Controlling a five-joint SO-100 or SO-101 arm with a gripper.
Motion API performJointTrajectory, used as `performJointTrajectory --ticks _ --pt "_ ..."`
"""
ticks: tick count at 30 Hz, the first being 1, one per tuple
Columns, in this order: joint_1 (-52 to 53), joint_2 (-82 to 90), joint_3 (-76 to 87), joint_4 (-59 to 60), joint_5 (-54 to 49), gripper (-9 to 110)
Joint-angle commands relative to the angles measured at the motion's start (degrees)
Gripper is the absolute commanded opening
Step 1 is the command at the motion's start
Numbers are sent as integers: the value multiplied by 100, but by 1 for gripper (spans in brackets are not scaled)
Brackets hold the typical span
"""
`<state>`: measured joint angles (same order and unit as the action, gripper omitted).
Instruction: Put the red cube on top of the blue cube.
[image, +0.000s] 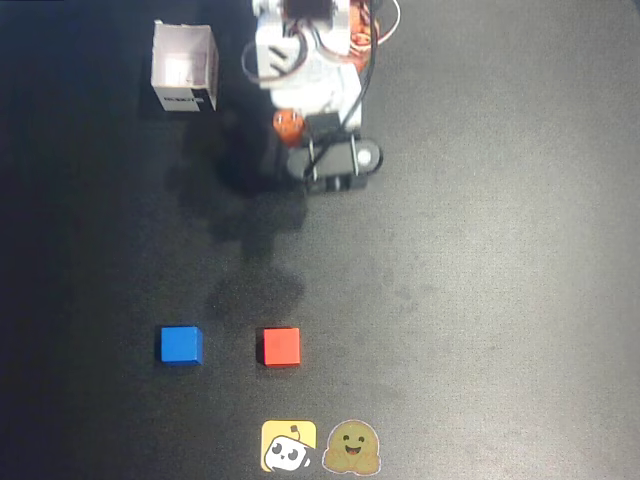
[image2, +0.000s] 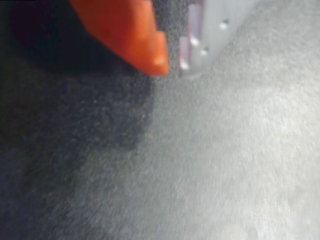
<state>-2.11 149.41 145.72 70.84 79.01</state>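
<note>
The red cube (image: 281, 346) sits on the dark mat in the lower middle of the overhead view. The blue cube (image: 181, 344) rests about a cube's width and a half to its left, apart from it. The arm is folded back at the top of that view, far from both cubes. In the wrist view my gripper (image2: 172, 67) points at bare mat; its orange finger (image2: 135, 35) and pale finger (image2: 200, 45) stand close together with nothing between them. Neither cube shows in the wrist view.
A white open box (image: 185, 68) stands at the top left of the overhead view, beside the arm base (image: 305, 60). Two cartoon stickers (image: 320, 447) lie at the bottom edge, just below the red cube.
</note>
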Motion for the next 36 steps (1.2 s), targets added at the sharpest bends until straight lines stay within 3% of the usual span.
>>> performJointTrajectory --ticks 1,11,31,36 --pt "9 -747 -914 -97 149 2" --pt "141 -2848 -2979 -79 492 2" --pt "264 -5537 -5651 -53 668 23" --pt "220 -6021 -6038 -105 738 23"
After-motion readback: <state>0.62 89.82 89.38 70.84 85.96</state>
